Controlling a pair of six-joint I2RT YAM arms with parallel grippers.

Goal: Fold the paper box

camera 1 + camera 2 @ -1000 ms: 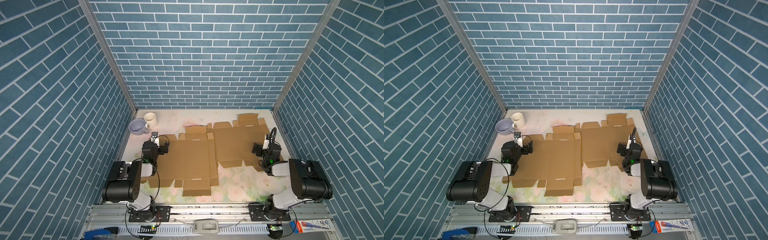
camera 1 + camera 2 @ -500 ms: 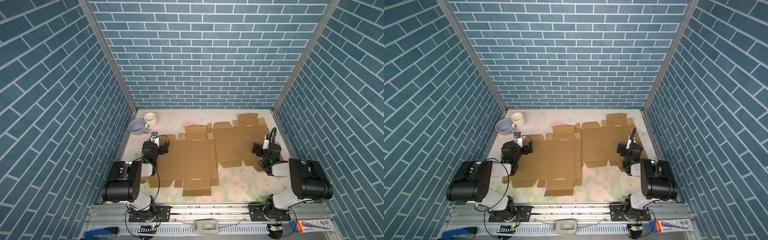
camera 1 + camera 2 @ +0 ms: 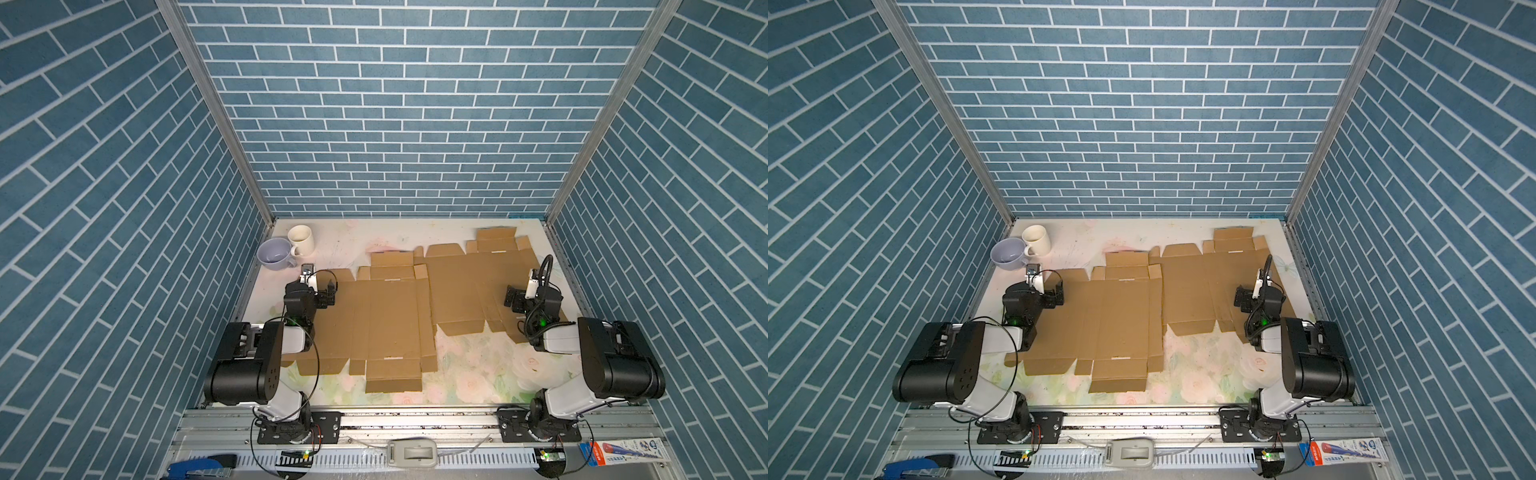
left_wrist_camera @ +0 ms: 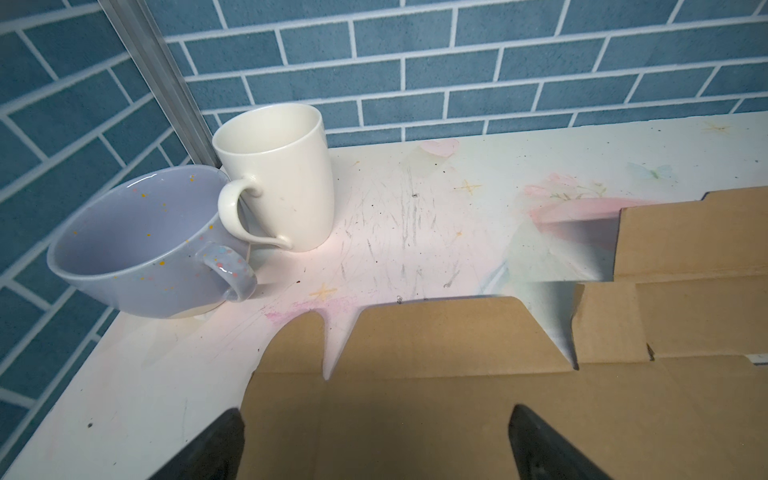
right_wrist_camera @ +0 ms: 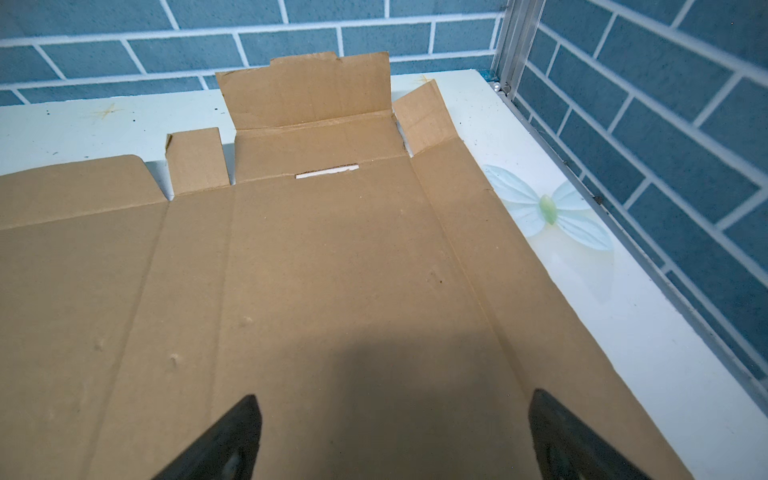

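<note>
Cardboard lies in two flat sheets on the tabletop (image 3: 478, 374), and only the top views take in both whole. The front box blank (image 3: 386, 324) stretches from near the front edge to well past mid-table, towards the left edge. The back box blank (image 3: 465, 286) sits towards the back right corner. In both top views their side edges meet near the middle; whether one overlaps the other I cannot tell.

My wrist views give what those miss. The left wrist view shows coloured speckles on the lavender cup (image 4: 137, 237), with the cream mug (image 4: 282, 174) just beside it, both in the back left corner. The right wrist view shows the back box blank's end flap (image 5: 307, 91) tilted up off the surface, and a printed butterfly (image 5: 548, 208) on the tabletop by the sheet's right side.

The front box blank's creases run from front edge to back edge, with tuck flaps pointing at each. The back box blank is turned a little, its creases slanting towards the right edge. Which way either sheet is longer I cannot judge.

My left claw (image 4: 376, 417) is spread wide over the front box blank's back left corner, gripping nothing. My right claw (image 5: 395, 399) is just as wide over the back box blank's panels nearest the right edge, also empty. Whether any tip touches cardboard I cannot tell.
</note>
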